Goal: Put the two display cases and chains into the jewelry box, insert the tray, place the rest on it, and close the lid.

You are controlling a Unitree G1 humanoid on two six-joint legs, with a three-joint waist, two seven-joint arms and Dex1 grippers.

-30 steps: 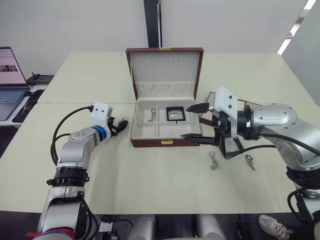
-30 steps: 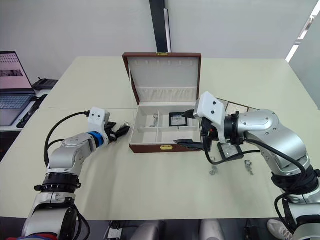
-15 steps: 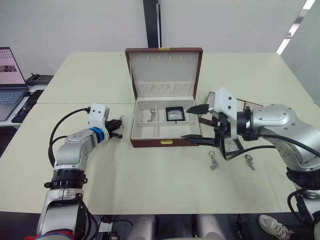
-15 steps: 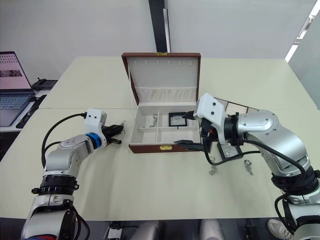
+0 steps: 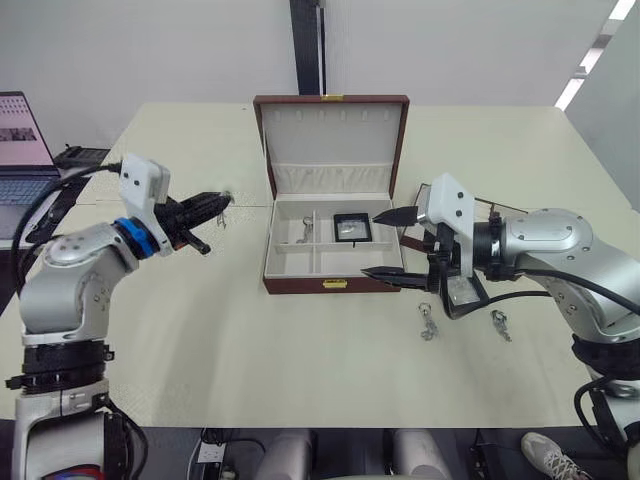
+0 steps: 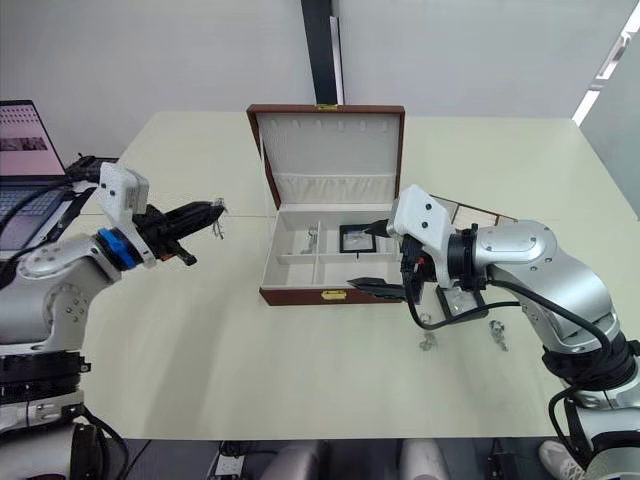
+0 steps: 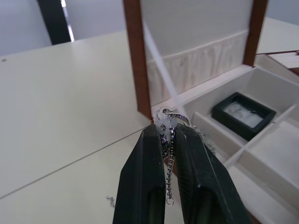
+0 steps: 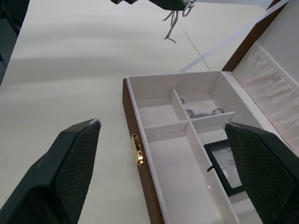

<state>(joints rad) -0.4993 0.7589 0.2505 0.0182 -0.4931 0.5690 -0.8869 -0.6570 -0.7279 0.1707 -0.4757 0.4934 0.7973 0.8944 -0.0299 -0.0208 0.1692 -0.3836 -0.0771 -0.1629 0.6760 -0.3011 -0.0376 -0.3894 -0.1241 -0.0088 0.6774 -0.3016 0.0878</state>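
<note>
Left pincer [image 7: 169, 140] pinches a chain [image 7: 169, 161] by its ring end; light and limp, it dangles. Right pincer [image 5: 393, 245] gapes empty beside the jewelry box [image 5: 330, 283].

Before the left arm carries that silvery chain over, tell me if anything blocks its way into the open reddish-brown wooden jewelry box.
Nothing visible does. The left gripper, shut on the silvery chain, hangs over bare table beside the reddish-brown jewelry box. The lid stands upright, and the right gripper is open over the box's right side.
</note>
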